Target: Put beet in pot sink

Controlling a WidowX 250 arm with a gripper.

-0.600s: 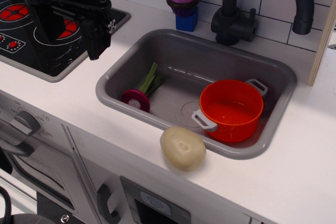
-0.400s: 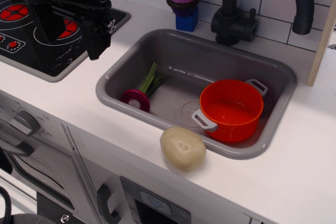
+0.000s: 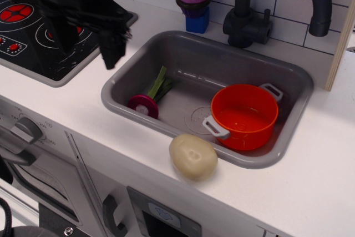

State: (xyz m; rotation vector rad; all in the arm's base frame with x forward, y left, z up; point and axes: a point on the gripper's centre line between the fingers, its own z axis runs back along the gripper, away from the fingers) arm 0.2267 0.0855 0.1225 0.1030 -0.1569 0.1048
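Observation:
The beet (image 3: 143, 105) lies in the left part of the grey sink (image 3: 123, 69), its magenta root toward the front and its green stalks pointing to the back. The orange-red pot (image 3: 244, 116) stands upright and empty in the sink's right part, apart from the beet. My black gripper (image 3: 89, 45) hangs above the counter and stove edge, to the upper left of the sink and above and left of the beet. Its two fingers (image 3: 113, 51) stand wide apart with nothing between them. The gripper is motion-blurred.
A beige potato-like lump (image 3: 193, 156) sits on the white counter at the sink's front rim. A purple-topped thing on a blue base (image 3: 193, 5) and a black faucet (image 3: 252, 9) stand behind the sink. A black stove top (image 3: 22, 37) lies at the left.
The gripper has moved a little to the right, toward the sink. The beet, pot and lump have not moved.

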